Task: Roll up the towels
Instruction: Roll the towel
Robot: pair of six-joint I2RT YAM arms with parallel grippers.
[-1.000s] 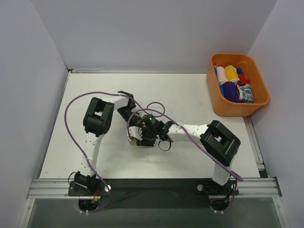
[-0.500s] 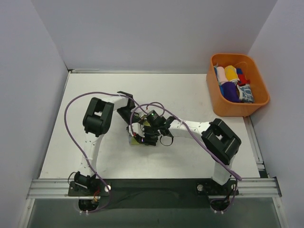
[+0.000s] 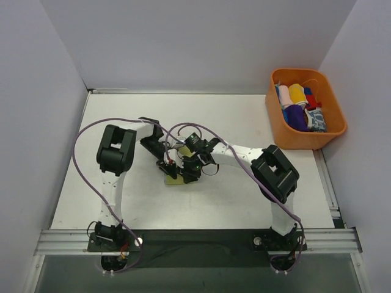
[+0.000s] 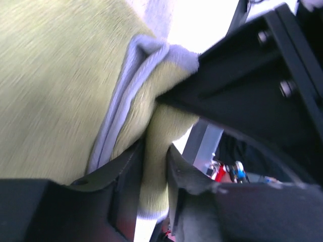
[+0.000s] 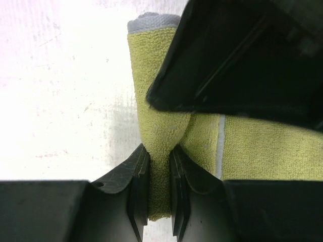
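Observation:
The pale yellow-green towel (image 3: 175, 178) with a grey edge lies near the table's middle, mostly hidden under both grippers. My left gripper (image 3: 164, 160) is shut on a fold of it; the left wrist view shows the towel (image 4: 60, 91) pinched between the fingers (image 4: 186, 176). My right gripper (image 3: 183, 171) is shut on another fold of the towel (image 5: 159, 131), its fingers (image 5: 137, 171) clamping the cloth, with the left gripper's black body right above it. A blue-and-white patterned towel (image 3: 316, 121) lies in the orange basket.
The orange plastic basket (image 3: 278, 125) stands at the back right, holding several rolled cloths. White walls close in the table on three sides. A metal rail runs along the near edge.
Both grippers have stayed nearly in place, and the yellow-green towel lies about where it was. The left arm's elbow has swung left.

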